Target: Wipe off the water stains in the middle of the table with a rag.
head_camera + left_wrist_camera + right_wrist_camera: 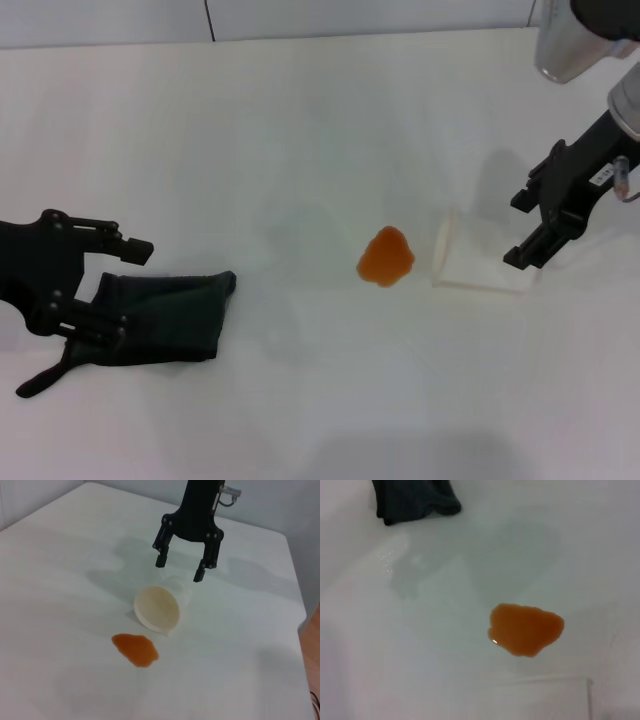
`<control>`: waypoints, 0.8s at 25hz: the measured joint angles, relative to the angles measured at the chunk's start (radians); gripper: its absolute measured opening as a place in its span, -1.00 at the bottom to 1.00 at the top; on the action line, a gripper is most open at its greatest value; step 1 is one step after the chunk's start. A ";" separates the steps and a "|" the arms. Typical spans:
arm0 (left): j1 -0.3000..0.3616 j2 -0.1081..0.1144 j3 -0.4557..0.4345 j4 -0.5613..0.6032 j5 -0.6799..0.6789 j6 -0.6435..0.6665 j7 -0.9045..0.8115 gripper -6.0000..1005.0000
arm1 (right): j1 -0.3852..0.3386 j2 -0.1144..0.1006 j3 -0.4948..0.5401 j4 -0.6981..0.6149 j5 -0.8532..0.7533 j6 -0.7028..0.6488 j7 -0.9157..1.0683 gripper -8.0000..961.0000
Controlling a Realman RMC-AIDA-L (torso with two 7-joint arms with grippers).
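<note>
Left claw [112, 285] open above rag [165, 315] on desk [300, 120]. Right claw [524, 228] open above tipped cup [478, 262]. Orange stain [386, 256] between.

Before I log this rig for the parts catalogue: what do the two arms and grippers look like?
Both grippers are matte black with slim, angular parallel fingers on linkage bars. The right gripper carries a small white label and a thin looped cable by its wrist, below a silver-grey arm housing. The left gripper is all black, with visible pivot joints.

Bright even light; faint soft shadows on the table [300, 120]; slight blur
</note>
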 joint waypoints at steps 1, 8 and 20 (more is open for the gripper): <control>0.001 0.001 0.000 0.000 0.003 0.000 0.002 0.69 | 0.000 0.000 0.000 0.001 0.000 0.002 -0.001 0.66; 0.002 0.002 0.000 0.001 0.045 -0.003 0.014 0.69 | 0.004 0.002 -0.001 0.040 -0.002 0.020 -0.007 0.66; -0.001 -0.004 0.005 0.001 0.052 -0.005 0.029 0.68 | 0.093 0.012 -0.116 0.140 -0.026 0.065 0.082 0.65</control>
